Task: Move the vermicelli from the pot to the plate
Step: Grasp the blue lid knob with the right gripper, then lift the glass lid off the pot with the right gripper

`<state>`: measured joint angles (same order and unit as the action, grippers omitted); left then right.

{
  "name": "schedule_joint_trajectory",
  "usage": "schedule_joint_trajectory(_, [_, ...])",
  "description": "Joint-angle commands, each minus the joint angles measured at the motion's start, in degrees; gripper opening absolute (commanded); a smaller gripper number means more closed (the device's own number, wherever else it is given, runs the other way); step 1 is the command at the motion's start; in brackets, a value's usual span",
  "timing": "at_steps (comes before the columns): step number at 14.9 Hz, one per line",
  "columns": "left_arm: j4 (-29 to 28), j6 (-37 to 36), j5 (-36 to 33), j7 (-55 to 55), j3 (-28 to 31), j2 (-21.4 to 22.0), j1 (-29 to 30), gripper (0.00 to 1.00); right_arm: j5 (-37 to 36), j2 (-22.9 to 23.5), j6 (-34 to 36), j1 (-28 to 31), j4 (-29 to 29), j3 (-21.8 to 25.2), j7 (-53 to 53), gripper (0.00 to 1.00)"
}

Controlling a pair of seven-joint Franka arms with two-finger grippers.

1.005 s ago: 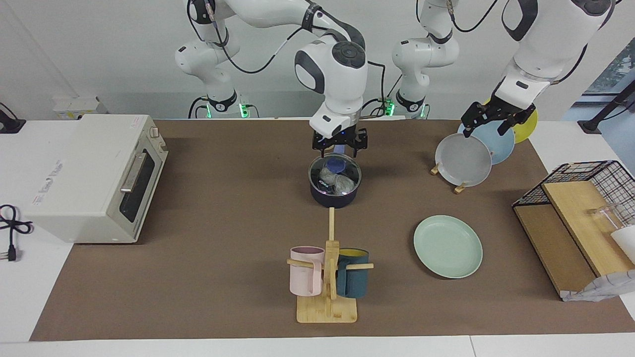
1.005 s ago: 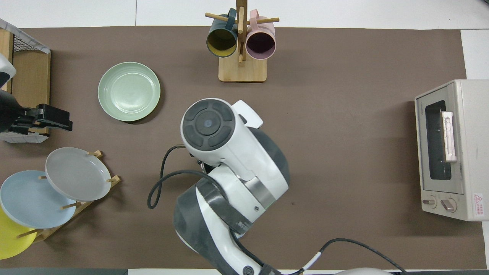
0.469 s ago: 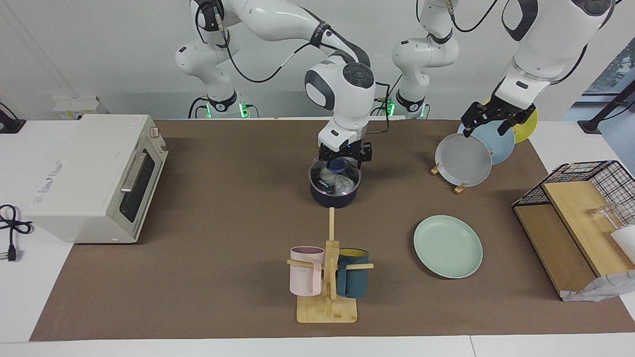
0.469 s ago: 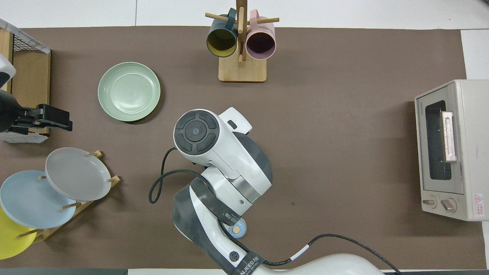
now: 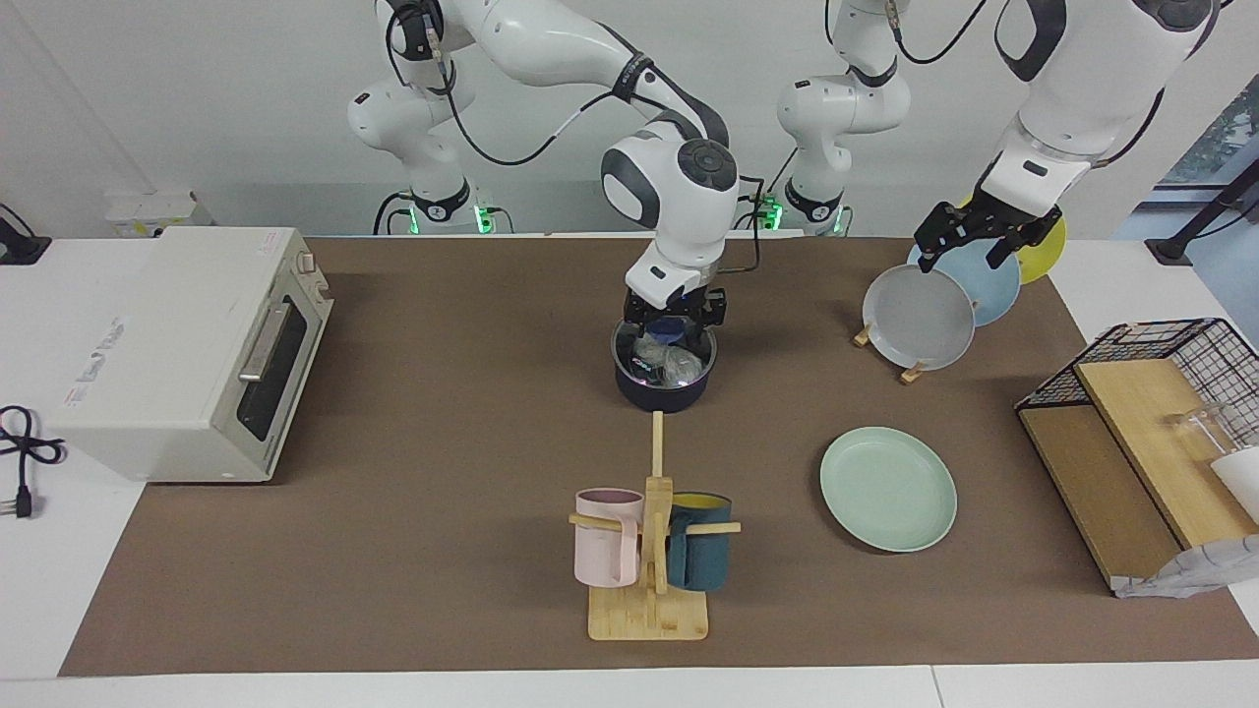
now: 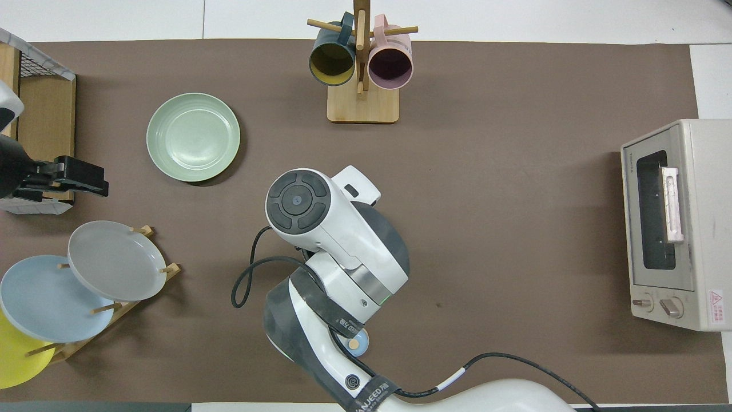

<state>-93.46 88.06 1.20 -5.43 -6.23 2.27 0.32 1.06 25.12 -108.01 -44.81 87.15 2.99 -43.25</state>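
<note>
brown table [image 5: 443, 413] — pot [image 5: 665, 385], plate [image 5: 888, 489], toaster oven [image 5: 187, 349], mug stand [image 5: 648, 615].

From overhead, the right arm [image 6: 337, 269] fills the table's middle, hiding whatever lies under it. The plate [image 6: 193, 137] sits bare at its ten o'clock. The mug rack [image 6: 361, 103] stands at twelve, the oven [image 6: 675, 223] at three. The left gripper [image 6: 77, 177] hangs at nine, over the mat's edge.

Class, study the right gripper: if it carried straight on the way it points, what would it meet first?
The right gripper points down at the pot, so it would probably meet the lid first; the depth left is unclear.
</note>
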Motion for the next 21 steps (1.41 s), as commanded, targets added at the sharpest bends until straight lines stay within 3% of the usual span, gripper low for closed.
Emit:
schedule_joint_trajectory(1, [-0.8,-0.5,0.4,0.5,-0.5,1.1,0.9,1.00,-0.5,-2.0,-1.1,0.3,2.8,-0.3,2.6,0.78])
schedule_joint_trajectory(3, [-0.8,-0.5,0.4,0.5,-0.5,1.1,0.9,1.00,-0.5,-2.1,-0.8,0.3,2.7,-0.3,3.0,0.63])
schedule_joint_trajectory(6, [-0.8,-0.5,0.4,0.5,-0.5,1.1,0.9,1.00,-0.5,-2.0,-0.6,0.3,2.3,-0.3,3.5,0.50])
schedule_joint_trajectory(10, [-0.8,-0.5,0.4,0.5,-0.5,1.1,0.9,1.00,-0.6,-2.0,0.6,1.1,0.2,-0.3,3.7,0.49])
schedule_joint_trajectory(13, [-0.8,-0.5,0.4,0.5,-0.5,1.1,0.9,1.00,-1.9,-2.2,3.5,2.8,-2.0,0.2,9.5,0.49])
schedule_joint_trajectory(21, [-0.8,-0.5,0.4,0.5,-0.5,1.1,0.9,1.00,-2.6,-5.2,7.4,19.0,-2.0,0.3,36.5,0.49])
